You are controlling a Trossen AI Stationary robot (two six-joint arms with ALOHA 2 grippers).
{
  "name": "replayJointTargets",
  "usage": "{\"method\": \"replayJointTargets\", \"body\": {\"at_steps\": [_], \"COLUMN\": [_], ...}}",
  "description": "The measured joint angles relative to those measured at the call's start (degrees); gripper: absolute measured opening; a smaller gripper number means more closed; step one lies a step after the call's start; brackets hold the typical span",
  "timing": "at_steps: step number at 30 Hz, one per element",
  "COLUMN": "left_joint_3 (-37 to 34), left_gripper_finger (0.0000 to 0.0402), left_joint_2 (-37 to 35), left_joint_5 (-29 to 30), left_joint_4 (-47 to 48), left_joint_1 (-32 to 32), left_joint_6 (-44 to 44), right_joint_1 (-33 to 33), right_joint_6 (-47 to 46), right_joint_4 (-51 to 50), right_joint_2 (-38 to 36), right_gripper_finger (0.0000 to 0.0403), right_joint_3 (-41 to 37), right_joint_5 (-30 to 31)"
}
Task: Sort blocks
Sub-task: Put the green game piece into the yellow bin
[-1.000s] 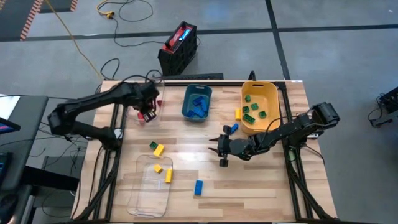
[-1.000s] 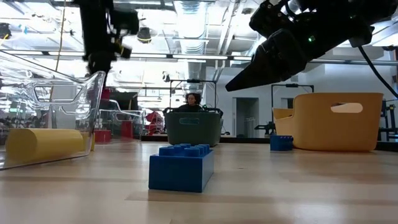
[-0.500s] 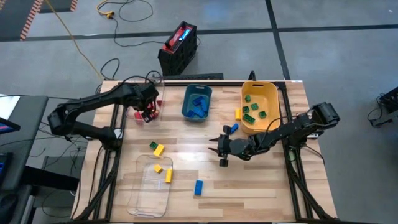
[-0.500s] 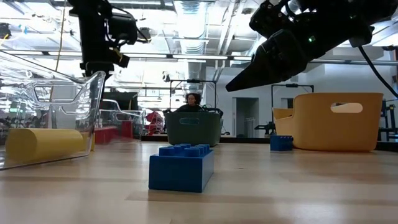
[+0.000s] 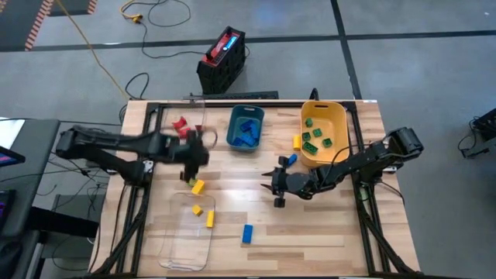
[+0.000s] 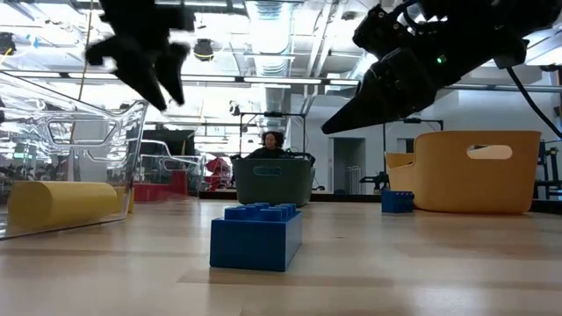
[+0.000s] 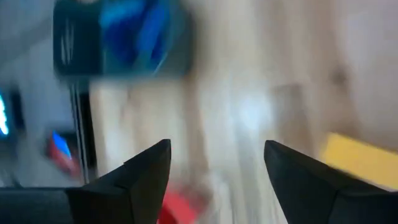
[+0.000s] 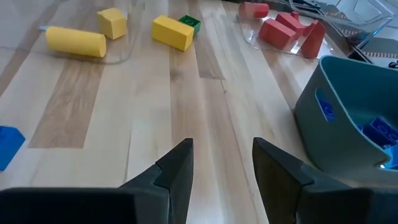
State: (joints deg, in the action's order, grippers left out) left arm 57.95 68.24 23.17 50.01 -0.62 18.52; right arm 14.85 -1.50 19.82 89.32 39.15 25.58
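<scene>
Blocks lie scattered over a wooden table [image 5: 333,232], partly sorted. Red blocks [image 8: 287,30] sit in a clear tray [image 8: 348,23] at the far left corner. Blue blocks [image 5: 247,132] fill a teal bin [image 5: 234,116], and green blocks [image 5: 316,136] sit in a yellow bin [image 5: 339,115] at the far right. A yellow cylinder [image 5: 210,219] and a yellow cube [image 5: 197,210] rest in a second clear tray [image 5: 186,248] near the front. Loose on the wood are a yellow brick [image 5: 198,187] touching a small green block [image 5: 190,180], a blue brick [image 5: 247,233] toward the front, and a yellow block [image 5: 297,142] and a blue block [image 5: 291,160] just beside the yellow bin.

The left gripper [image 5: 195,157] hangs blurred above the table between the red tray and the loose yellow brick, fingers spread and empty. The right gripper [image 5: 273,187] hovers mid-table near the yellow bin, fingers [image 8: 177,169] parted with nothing between them.
</scene>
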Motion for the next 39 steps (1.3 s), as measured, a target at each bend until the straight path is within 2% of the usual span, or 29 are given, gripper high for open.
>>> {"method": "replayJointTargets", "body": {"at_steps": [3,6,12,15,20,26,30,35,39], "left_joint_3": [-0.56,-0.74,-0.81,-0.82,-0.83,-0.83,-1.1,-4.76,-7.83], "left_gripper_finger": [0.0249,0.0248,0.0248,0.0248,0.0244,0.022,0.0207,0.0201,0.0201], "left_joint_2": [-0.15,1.04,5.26,7.91,10.85,11.5,11.5,11.53,11.49], "left_joint_5": [2.45,2.61,-1.31,-1.58,-5.99,-6.39,-5.96,-6.73,-4.89], "left_joint_4": [-1.41,-0.26,5.87,10.24,12.44,21.83,27.36,27.01,23.09], "left_joint_1": [-7.55,-11.37,-12.59,-12.67,-11.72,-11.26,-11.58,-11.63,-11.59], "left_joint_6": [2.1,-1.98,-13.33,-15.86,-16.29,-10.01,-0.58,17.62,22.42], "right_joint_1": [-0.19,-0.39,-0.26,-0.26,-0.33,-0.2,-0.2,0.38,0.55], "right_joint_6": [0.02,0.0,-0.01,0.02,0.21,0.0,-0.01,-0.04,-0.04], "right_joint_4": [-0.08,0.01,0.44,0.54,0.52,0.47,0.47,0.47,0.46], "right_joint_2": [0.02,0.02,0.04,0.04,0.04,0.04,0.03,0.04,0.03], "right_gripper_finger": [0.0173,0.0173,0.0173,0.0173,0.0173,0.0173,0.0173,0.0173,0.0173], "right_joint_3": [-0.11,-0.11,-0.11,-0.11,-0.11,-0.11,-0.09,-0.09,-0.07], "right_joint_5": [0.0,0.02,-0.01,0.0,0.0,0.0,-0.01,-0.26,-0.28]}}
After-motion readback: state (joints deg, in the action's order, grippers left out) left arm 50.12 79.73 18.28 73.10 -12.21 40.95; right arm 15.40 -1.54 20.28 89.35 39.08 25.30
